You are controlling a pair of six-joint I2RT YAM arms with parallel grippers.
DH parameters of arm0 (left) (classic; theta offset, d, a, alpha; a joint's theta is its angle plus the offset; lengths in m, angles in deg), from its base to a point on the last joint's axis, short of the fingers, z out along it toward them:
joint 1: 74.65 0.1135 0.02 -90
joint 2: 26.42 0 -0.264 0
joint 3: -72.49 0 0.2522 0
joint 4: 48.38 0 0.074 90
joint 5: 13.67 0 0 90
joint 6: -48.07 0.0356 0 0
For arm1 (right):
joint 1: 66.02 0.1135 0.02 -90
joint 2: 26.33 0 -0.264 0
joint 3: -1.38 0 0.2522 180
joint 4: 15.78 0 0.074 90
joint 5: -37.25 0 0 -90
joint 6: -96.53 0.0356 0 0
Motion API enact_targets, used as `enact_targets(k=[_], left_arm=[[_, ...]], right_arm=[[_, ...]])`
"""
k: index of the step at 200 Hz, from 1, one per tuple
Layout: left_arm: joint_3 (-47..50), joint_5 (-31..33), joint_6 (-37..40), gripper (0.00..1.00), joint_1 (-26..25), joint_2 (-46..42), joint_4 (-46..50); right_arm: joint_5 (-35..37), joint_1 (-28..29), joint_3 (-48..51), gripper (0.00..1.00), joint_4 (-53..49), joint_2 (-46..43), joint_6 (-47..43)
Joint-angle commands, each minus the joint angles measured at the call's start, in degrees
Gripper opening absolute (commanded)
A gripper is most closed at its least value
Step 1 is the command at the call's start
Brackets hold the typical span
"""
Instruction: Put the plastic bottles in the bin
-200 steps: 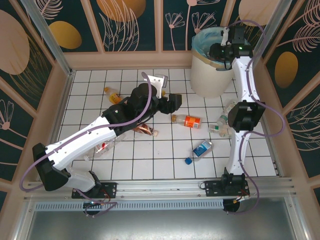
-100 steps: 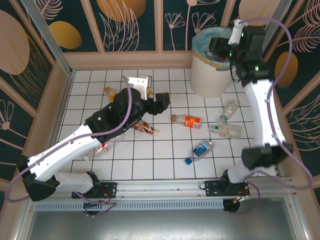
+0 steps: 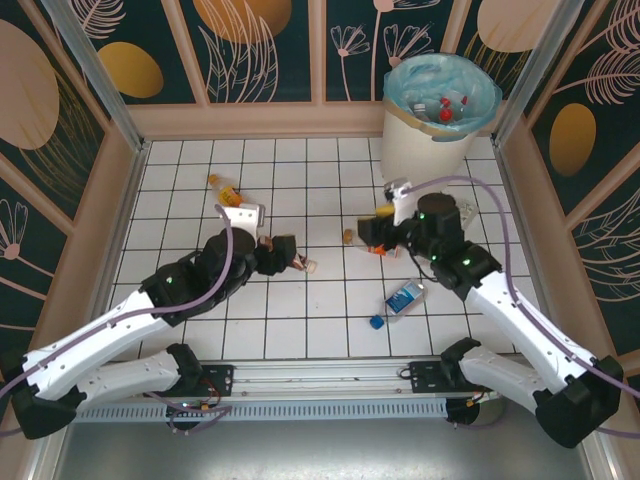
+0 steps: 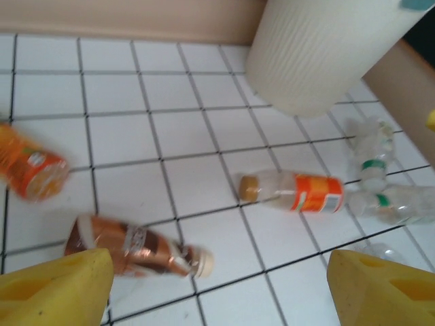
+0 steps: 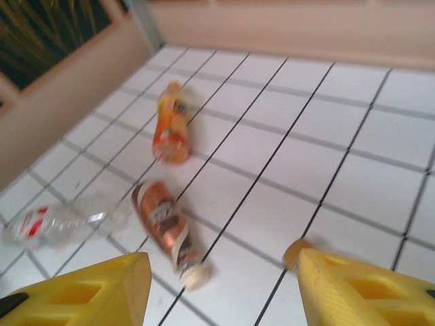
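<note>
Several plastic bottles lie on the white tiled floor. A brown-labelled one (image 3: 297,263) (image 4: 136,248) (image 5: 163,221) lies just in front of my left gripper (image 3: 276,256) (image 4: 217,293), which is open and empty. An orange-labelled bottle (image 3: 386,242) (image 4: 299,193) lies partly under my right gripper (image 3: 372,236) (image 5: 221,293), also open and empty; its cap (image 5: 293,252) shows beside the right finger. An orange bottle (image 3: 225,188) (image 5: 171,122) lies at far left, and a blue-labelled one (image 3: 405,297) nearer. The cream bin (image 3: 428,150) (image 4: 319,47) stands at the back right, with red-capped bottles (image 3: 445,110) inside.
Clear green-labelled bottles (image 4: 372,159) lie near the bin's foot. A clear red-labelled bottle (image 5: 54,224) lies to the left. A blue cap (image 3: 376,322) sits on the blue-labelled bottle. Low beige walls (image 3: 250,120) ring the floor.
My right arm has swung from over the bin across to above the floor by the orange-labelled bottle. My left arm has drawn back and lowered toward the brown-labelled bottle, its jaws widening.
</note>
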Motion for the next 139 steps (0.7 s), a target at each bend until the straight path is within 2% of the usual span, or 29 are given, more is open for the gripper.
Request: enact_targets(k=[1, 23, 41, 66, 95, 117, 139], left_arm=[[4.91, 2.19, -6.32, 0.82, -0.22, -3.96, 5.02], [9.82, 1.10, -11.66, 0.82, -0.30, -8.41, 5.70], [13.25, 0.21, -15.25, 0.82, -0.29, -11.70, 6.54], [15.86, 1.49, -19.49, 0.81, -0.26, -15.90, 10.36], [14.47, 7.21, -22.47, 0.81, -0.27, -21.25, 18.30], [8.90, 14.89, -25.56, 0.81, -0.27, -23.59, 28.51], [3.53, 20.68, -27.35, 0.81, -0.30, -24.96, 34.30]], right_arm=[[-1.39, 5.61, 2.39, 0.60, 1.94, -0.29, -1.96], [0.37, 12.49, 4.80, 0.62, 6.74, 2.20, -3.88], [1.30, 15.78, 7.32, 0.63, 14.49, 5.44, -1.22], [-1.30, 20.55, 7.92, 0.63, 25.57, 12.43, 1.80], [0.20, 28.54, 2.16, 0.64, 28.19, 23.29, -11.18], [2.44, 33.30, -5.36, 0.68, 25.29, 31.92, -22.14], [3.59, 36.32, -12.23, 0.72, 24.87, 39.67, -29.50]])
